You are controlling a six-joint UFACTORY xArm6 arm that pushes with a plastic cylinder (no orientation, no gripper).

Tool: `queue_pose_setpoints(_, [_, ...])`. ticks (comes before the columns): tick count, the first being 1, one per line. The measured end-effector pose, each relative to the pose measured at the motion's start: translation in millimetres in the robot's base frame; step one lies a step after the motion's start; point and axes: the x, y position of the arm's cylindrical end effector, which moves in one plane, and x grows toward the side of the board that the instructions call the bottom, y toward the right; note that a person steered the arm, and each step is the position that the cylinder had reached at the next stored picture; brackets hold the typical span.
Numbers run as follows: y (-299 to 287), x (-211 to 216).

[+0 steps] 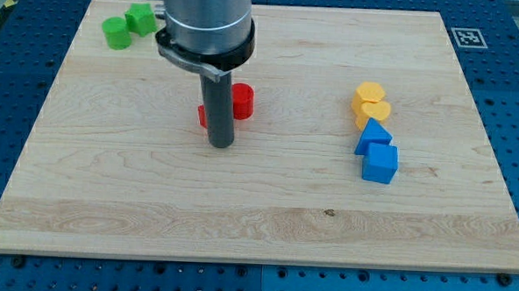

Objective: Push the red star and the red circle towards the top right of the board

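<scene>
The red circle [242, 102] lies just right of my rod, near the board's middle left. A second red block, the red star [203, 117], peeks out at the rod's left side and is mostly hidden behind it. My tip [221, 145] rests on the board just below both red blocks, touching or nearly touching them.
Two green blocks [128, 26] sit at the top left. Two yellow blocks [370, 104] and two blue blocks [378, 151] form a column at the view's right. The wooden board [256, 224] has a fiducial tag [468, 37] at its top right corner.
</scene>
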Motion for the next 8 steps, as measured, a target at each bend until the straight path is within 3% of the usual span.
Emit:
queue_pose_setpoints(4, [-49, 20])
queue_pose_setpoints(8, [-36, -21])
